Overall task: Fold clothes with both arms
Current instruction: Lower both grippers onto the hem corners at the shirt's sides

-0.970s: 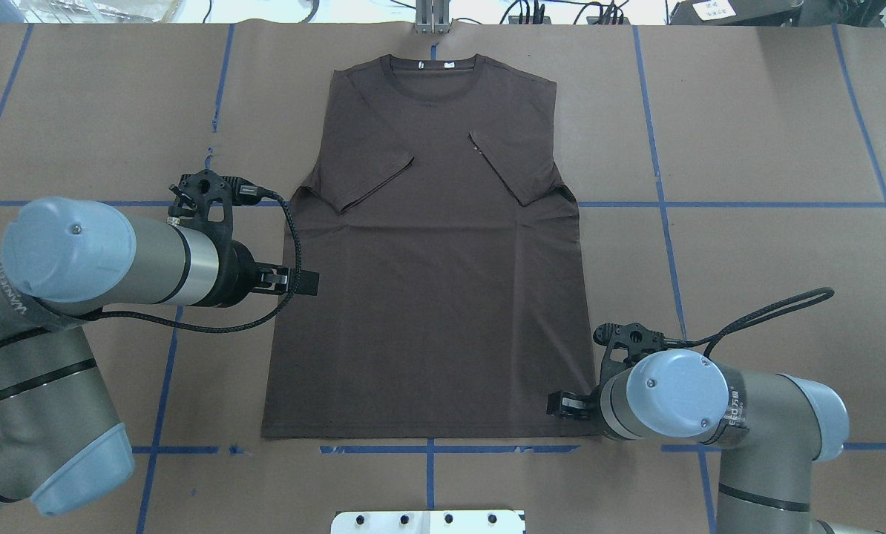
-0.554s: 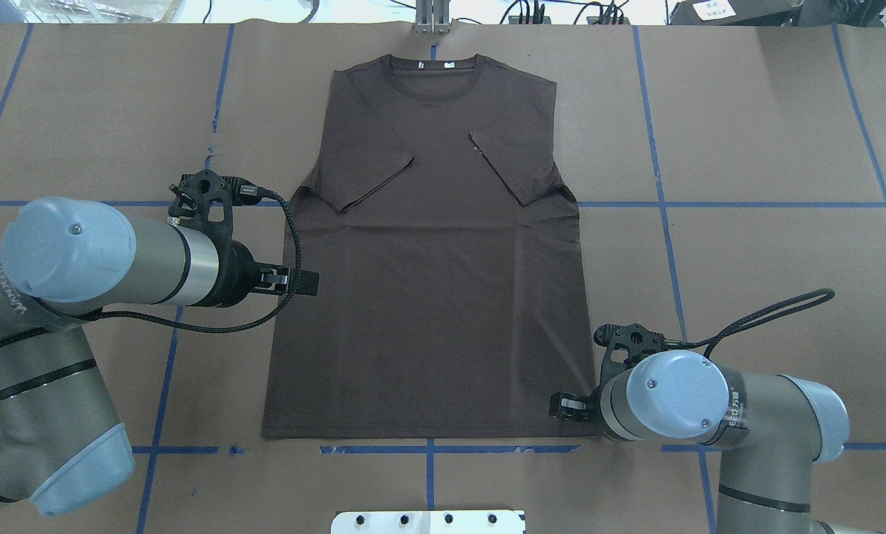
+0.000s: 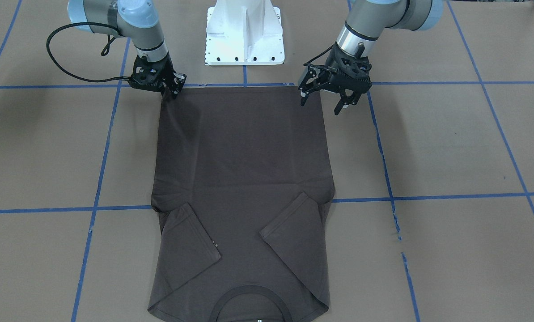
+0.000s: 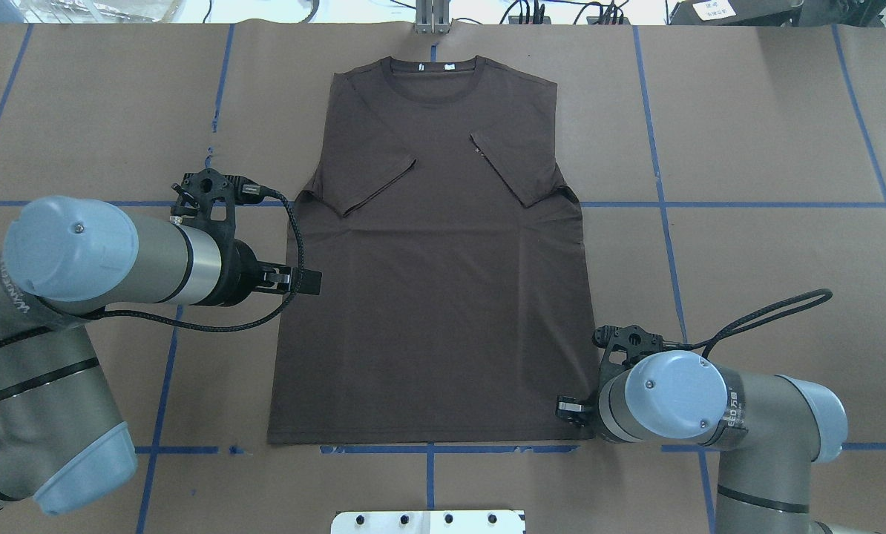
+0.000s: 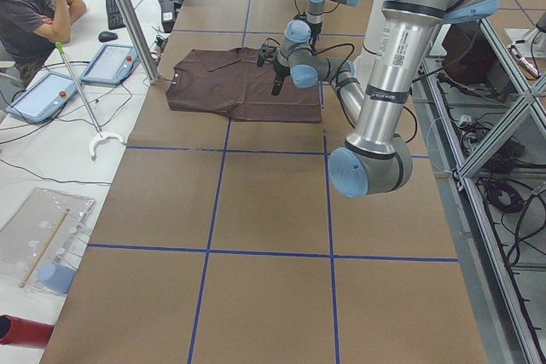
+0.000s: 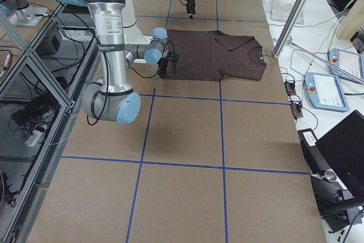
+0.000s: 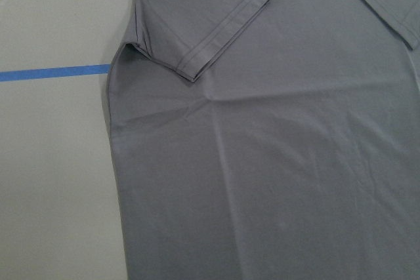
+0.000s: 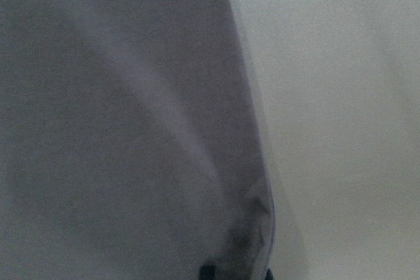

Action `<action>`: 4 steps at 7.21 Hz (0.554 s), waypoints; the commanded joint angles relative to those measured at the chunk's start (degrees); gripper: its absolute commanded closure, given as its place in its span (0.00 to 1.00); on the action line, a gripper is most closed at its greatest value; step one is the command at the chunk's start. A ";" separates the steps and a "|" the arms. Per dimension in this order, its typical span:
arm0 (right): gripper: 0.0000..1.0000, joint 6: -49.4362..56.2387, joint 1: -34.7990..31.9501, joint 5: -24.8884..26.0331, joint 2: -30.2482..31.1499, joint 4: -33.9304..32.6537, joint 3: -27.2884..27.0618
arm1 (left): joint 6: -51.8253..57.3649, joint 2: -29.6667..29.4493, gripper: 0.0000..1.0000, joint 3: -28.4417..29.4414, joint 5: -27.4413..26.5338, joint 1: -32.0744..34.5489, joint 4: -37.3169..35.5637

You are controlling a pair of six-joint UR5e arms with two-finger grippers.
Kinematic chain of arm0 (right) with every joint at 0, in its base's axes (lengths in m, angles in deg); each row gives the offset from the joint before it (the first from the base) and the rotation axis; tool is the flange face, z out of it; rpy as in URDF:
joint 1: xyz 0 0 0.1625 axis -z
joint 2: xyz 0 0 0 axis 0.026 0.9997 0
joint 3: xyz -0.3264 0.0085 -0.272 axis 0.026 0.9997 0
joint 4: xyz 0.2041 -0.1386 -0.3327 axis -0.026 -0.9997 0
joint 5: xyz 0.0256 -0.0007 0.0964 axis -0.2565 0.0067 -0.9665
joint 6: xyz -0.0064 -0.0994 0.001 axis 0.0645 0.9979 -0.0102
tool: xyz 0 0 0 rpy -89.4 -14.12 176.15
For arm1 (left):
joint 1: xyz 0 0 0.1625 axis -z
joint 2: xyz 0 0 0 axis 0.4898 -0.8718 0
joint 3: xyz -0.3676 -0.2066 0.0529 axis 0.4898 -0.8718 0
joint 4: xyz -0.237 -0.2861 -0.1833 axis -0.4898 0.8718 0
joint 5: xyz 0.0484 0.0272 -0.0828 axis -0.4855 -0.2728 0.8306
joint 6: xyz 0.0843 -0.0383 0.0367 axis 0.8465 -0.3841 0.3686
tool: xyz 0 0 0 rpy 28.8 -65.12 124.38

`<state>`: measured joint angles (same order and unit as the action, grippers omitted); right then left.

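Note:
The dark brown T-shirt (image 4: 443, 297) lies flat on the brown table, collar at the far end and both sleeves folded onto the chest. My left gripper (image 3: 321, 105) hangs open above the shirt's left side edge (image 4: 283, 297), holding nothing. The left wrist view looks straight down on a folded sleeve (image 7: 216, 31) and shows no fingers. My right gripper (image 3: 174, 88) is down at the near right hem corner and closing on the fabric. The cloth (image 8: 118, 129) fills the left side of the right wrist view.
The white pedestal base (image 3: 244, 33) stands just behind the hem. Blue tape lines (image 4: 710, 204) cross the brown table cover. A metal post (image 4: 432, 18) rises at the far edge by the collar. A seated person (image 5: 30, 6) and tablets (image 5: 111, 61) are beyond the collar end.
My right gripper has crept slightly rightward and toward the near edge at the hem corner. The shirt's lower body shifted right with it. The left arm barely moved.

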<state>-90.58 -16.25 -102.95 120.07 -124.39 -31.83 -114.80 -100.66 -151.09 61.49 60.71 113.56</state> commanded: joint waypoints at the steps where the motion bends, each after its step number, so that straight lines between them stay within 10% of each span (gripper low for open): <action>1: 0.89 0.00 -0.01 -0.41 -0.03 0.02 -0.17 | 0.00 -0.04 0.00 0.07 0.07 0.00 0.00; 4: 1.00 -0.26 -0.09 1.43 -0.03 0.20 -3.58 | -6.61 0.57 0.00 0.42 0.15 -1.22 0.26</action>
<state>-90.68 -16.28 -102.66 119.98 -124.30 -33.26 -116.35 -100.58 -150.77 61.57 60.37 113.55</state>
